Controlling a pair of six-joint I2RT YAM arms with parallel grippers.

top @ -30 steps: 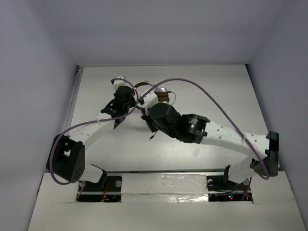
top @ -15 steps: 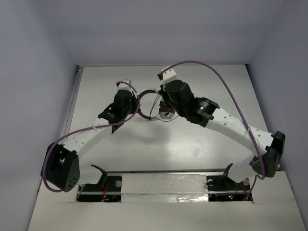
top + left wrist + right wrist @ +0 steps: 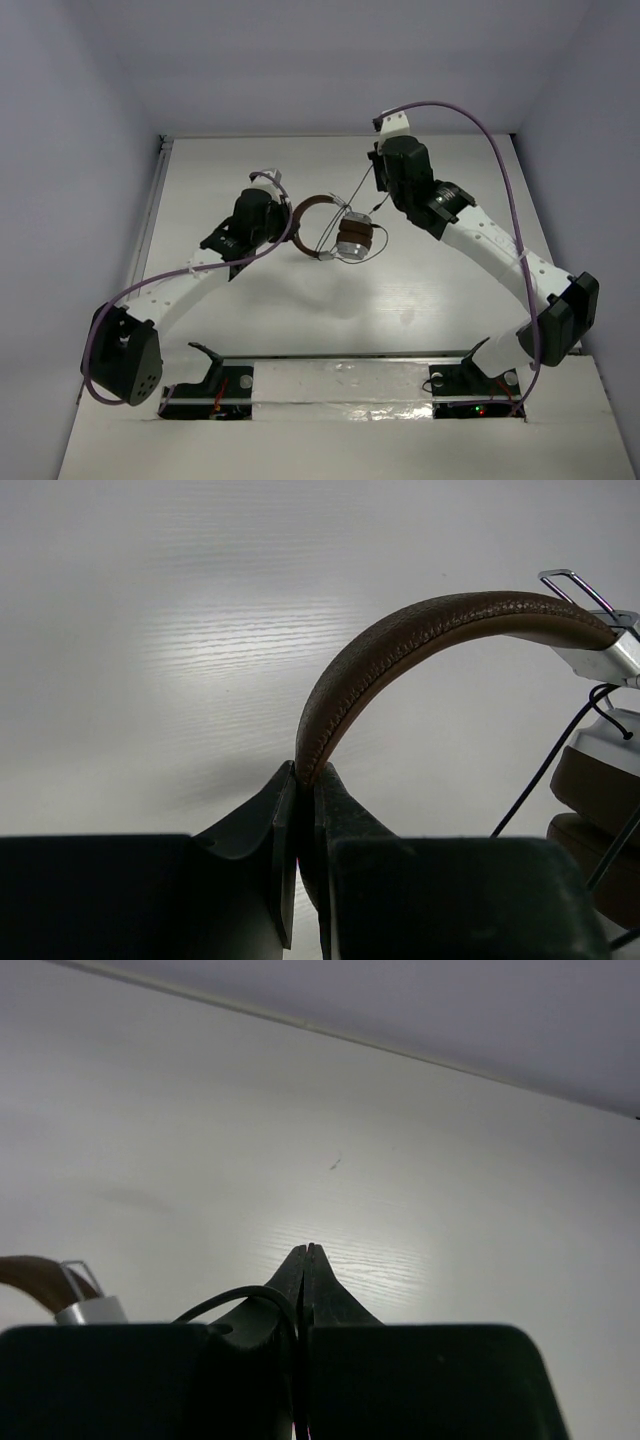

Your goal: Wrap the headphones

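Note:
The headphones (image 3: 352, 240) hang above the table's middle, brown headband (image 3: 312, 204) on the left, stacked brown-and-silver cups on the right. My left gripper (image 3: 291, 224) is shut on the headband (image 3: 420, 630), which arcs up and right from the jaws (image 3: 305, 775) to a silver slider and the cups (image 3: 598, 770). My right gripper (image 3: 378, 188) sits behind and to the right of the cups, shut on the thin dark cord (image 3: 360, 192). In the right wrist view the cord (image 3: 248, 1295) loops out left of the closed jaws (image 3: 308, 1252). The jack plug hangs just below the right gripper.
The white table (image 3: 450, 290) is walled by pale panels on the left, right and back. Thick purple robot cables (image 3: 480, 120) arch over both arms. The arm bases and mounting rail (image 3: 340, 375) sit at the near edge.
My right arm has swung from the table's middle to the back right, drawing the cord taut upward. The headphones, held by my left gripper, have shifted a little to the right.

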